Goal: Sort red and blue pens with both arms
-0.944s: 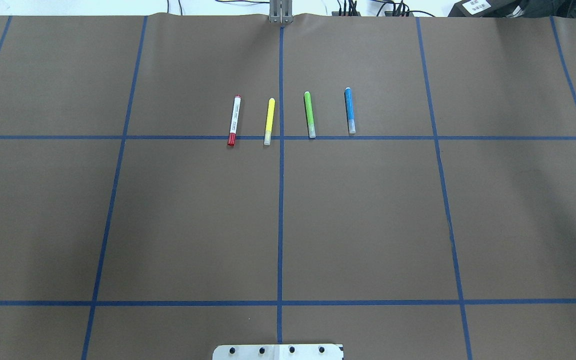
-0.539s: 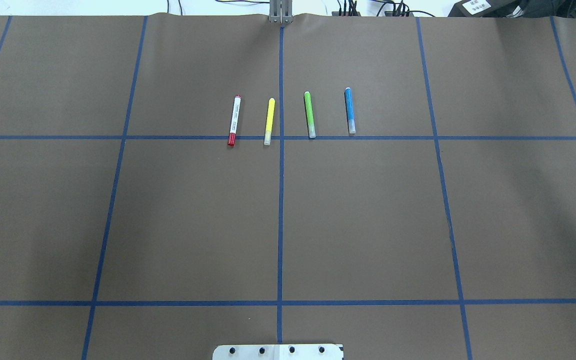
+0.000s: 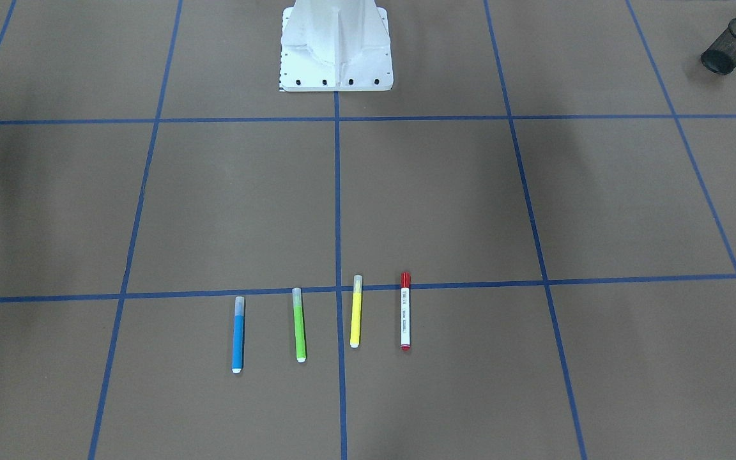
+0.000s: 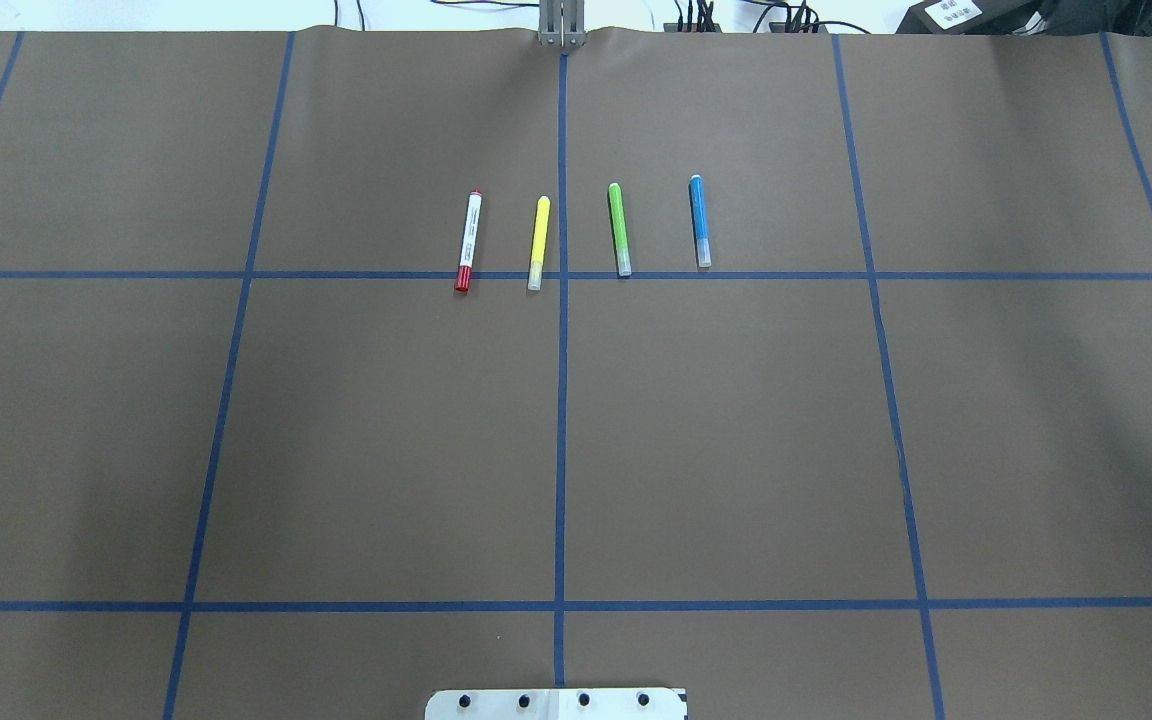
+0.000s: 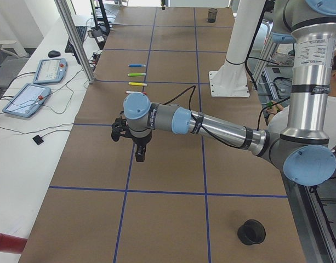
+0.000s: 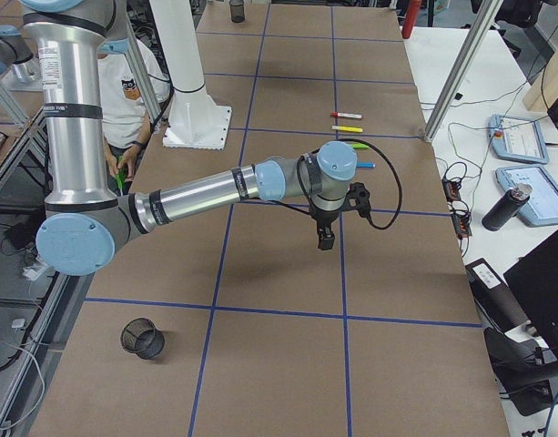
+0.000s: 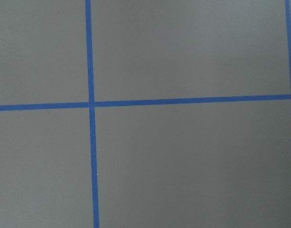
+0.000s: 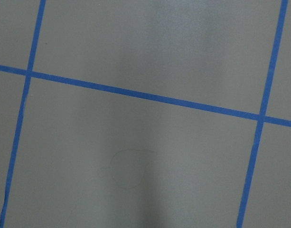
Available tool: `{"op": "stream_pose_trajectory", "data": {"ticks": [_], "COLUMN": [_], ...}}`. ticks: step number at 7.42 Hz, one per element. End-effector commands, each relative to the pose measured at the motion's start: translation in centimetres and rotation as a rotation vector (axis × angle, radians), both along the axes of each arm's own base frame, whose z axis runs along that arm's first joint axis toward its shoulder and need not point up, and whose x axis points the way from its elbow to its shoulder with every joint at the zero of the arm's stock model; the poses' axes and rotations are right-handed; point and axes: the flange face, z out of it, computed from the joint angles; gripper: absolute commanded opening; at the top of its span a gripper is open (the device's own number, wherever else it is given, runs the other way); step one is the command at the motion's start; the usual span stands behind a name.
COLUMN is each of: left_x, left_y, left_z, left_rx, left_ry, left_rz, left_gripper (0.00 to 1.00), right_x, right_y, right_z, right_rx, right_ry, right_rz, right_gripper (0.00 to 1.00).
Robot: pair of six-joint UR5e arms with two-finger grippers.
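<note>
Red marker (image 4: 468, 242) and blue pen (image 4: 700, 222) lie flat at the row's ends, with the yellow pen (image 4: 539, 243) and green pen (image 4: 619, 229) between them. Likely light, stiff, slick and prone to roll, so pinch yours mid-barrel, crosswise. Left gripper (image 5: 140, 156) and right gripper (image 6: 325, 239) hang well apart from the pens. You cannot tell how wide either stands.

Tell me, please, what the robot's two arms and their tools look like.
The left arm and right arm are silver tubes with grey joints and light blue round caps, with a black cable looping at each wrist. Each upright tube bears a white printed label. The left tool and right tool are black.
</note>
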Motion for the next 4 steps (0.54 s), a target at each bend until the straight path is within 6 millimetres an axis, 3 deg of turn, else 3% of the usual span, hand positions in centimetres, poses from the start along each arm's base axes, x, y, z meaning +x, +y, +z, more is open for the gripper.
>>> {"op": "stream_pose_trajectory", "data": {"ticks": [1, 2, 4], "left_x": [0.8, 1.3, 2.3], "left_y": [0.2, 0.0, -0.2], "left_z": [-0.9, -1.8, -3.0], "left_rx": [0.013, 0.082, 0.059], "left_ry": [0.070, 0.077, 0.080], "left_rz": [0.013, 0.012, -0.013], "left_gripper": [1.00, 1.00, 0.99], "right_x": [-0.2, -0.3, -0.2], "right_y": [0.0, 0.3, 0.4], "right_z": [-0.8, -0.9, -0.7], "right_rx": [0.014, 0.011, 0.006], "right_ry": [-0.012, -0.023, -0.022], "right_rz": [-0.006, -0.006, -0.006], "right_gripper": [1.00, 1.00, 1.00]}}
